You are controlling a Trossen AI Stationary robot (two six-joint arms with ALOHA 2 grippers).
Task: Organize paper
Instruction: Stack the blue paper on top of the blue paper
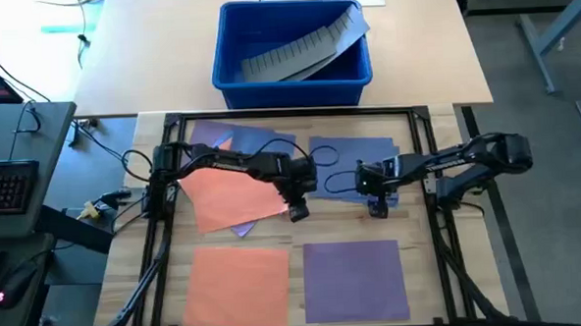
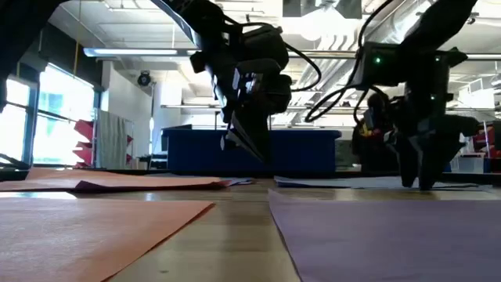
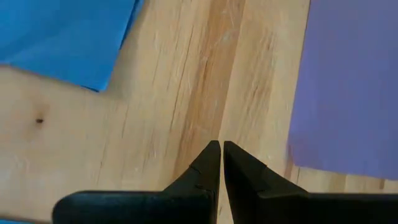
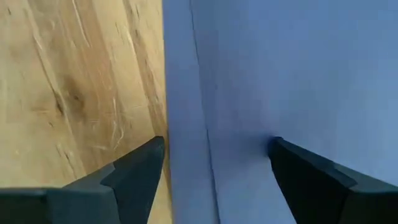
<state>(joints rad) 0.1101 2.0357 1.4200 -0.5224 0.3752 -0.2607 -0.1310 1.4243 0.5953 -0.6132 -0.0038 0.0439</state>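
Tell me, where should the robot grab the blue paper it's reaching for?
Probably at its front edge, coming from above. The blue paper lies flat, so only an edge offers grip, and the open right gripper already straddles that edge.

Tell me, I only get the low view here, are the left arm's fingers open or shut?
Observer: Shut. The left wrist view shows the left gripper with tips together over bare table, holding nothing.
Operator: And the right one?
Observer: The right gripper is open, its fingers straddling the edge of a blue sheet.
Operator: What's in the bin?
Observer: From above, the blue bin holds a grey ridged strip.
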